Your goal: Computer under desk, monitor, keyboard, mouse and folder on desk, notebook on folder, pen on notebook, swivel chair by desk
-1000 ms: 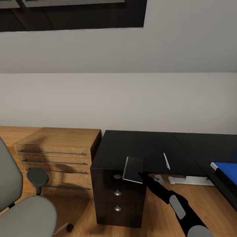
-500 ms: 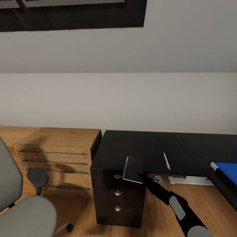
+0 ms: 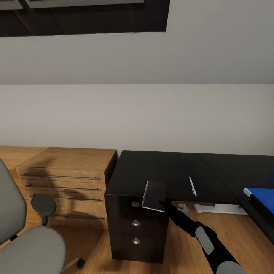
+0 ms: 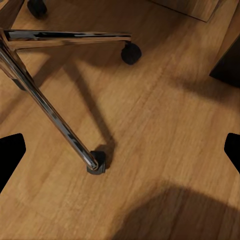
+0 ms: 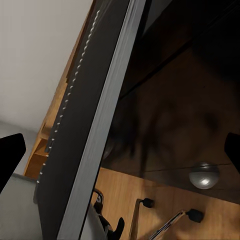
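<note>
The black spiral notebook tilts over the front edge of the glossy black desk, above the drawer unit. My right gripper reaches it from below. In the right wrist view the notebook runs edge-on between the widely spread fingers of the right gripper. The pale pen lies on the desk just right of it. The blue folder lies on the desk's right wing. The grey swivel chair stands at lower left. My left gripper hangs open over its chrome base. Monitor, keyboard and mouse are out of view.
A light wooden dresser stands against the desk's left side. Round silver knobs mark the drawers under the notebook. A white stand base sits on the wooden floor under the desk. The wall runs behind.
</note>
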`<state>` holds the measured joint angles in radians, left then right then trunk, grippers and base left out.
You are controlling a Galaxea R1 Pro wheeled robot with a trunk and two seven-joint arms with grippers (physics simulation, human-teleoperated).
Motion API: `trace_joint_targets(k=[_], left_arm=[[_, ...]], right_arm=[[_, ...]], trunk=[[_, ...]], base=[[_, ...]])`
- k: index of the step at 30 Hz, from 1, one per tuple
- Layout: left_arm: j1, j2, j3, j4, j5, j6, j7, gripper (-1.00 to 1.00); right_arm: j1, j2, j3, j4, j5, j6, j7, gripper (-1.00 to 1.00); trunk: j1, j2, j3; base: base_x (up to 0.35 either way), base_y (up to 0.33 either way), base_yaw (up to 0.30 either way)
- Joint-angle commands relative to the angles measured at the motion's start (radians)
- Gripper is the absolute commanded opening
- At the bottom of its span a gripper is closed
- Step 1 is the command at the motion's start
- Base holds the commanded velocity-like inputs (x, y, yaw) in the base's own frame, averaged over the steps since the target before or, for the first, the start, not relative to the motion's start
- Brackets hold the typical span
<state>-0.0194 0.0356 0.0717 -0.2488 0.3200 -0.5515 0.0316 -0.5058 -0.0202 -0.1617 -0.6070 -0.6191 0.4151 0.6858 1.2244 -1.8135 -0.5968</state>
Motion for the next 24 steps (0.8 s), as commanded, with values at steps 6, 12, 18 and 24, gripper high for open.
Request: trace_joint_targets(k=[6,12,18,24], left_arm=[[-0.001,-0.001,0.003,0.000,-0.006,-0.002,0.003,1.00],[-0.001,-0.001,0.003,0.000,-0.006,-0.003,0.003,1.00],[-0.001,-0.002,0.003,0.000,-0.006,-0.002,0.003,1.00],[-0.001,-0.002,0.003,0.000,-0.006,-0.002,0.003,1.00]], right_arm=[[-0.001,0.000,0.000,-0.001,-0.007,0.009,0.003,1.00],[-0.001,0.000,0.002,-0.003,-0.007,0.009,0.005,1.00],[-0.001,0.000,0.005,-0.006,-0.007,0.008,0.006,1.00],[-0.001,0.000,0.005,-0.007,-0.007,0.008,0.006,1.00]], trunk=[[0.000,0.000,-0.001],[0.000,0.000,-0.001],[0.000,0.000,-0.001],[0.000,0.000,-0.001]], base=[[0.000,0.000,0.000],[0.000,0.000,0.000],[0.000,0.000,0.000],[0.000,0.000,0.000]])
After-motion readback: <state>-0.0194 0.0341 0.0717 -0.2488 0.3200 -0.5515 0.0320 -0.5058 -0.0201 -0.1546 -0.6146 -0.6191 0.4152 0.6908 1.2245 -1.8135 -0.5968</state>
